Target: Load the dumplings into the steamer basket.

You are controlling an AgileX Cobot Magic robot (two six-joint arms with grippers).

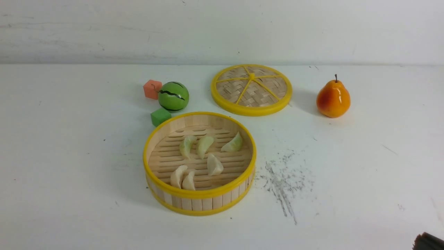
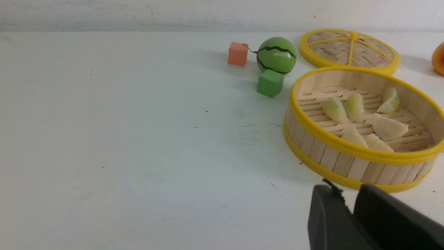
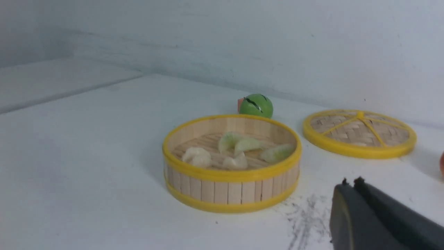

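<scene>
The steamer basket (image 1: pixel 201 193) stands mid-table, round, with a slatted wooden wall and yellow rims. On its slatted floor lie three pale green dumplings (image 1: pixel 204 146) toward the back and three cream-white dumplings (image 1: pixel 214 165) toward the front. In the left wrist view my left gripper (image 2: pixel 345 191) hovers just outside the basket (image 2: pixel 347 148), its dark tips slightly apart with nothing between them. My right gripper (image 3: pixel 351 184) is shut and empty, off to the basket's (image 3: pixel 229 175) right well past the grey scuff marks. Only its dark tip (image 1: pixel 428 242) shows in the front view's lower right corner.
The flat woven lid (image 1: pixel 251 89) with yellow spokes lies behind the basket on the right. An orange pear (image 1: pixel 333 99) stands further right. A toy watermelon (image 1: pixel 173 96), an orange cube (image 1: pixel 152 89) and a green cube (image 1: pixel 160 116) sit behind the basket's left. Grey scuffs (image 1: pixel 282 180) mark the table.
</scene>
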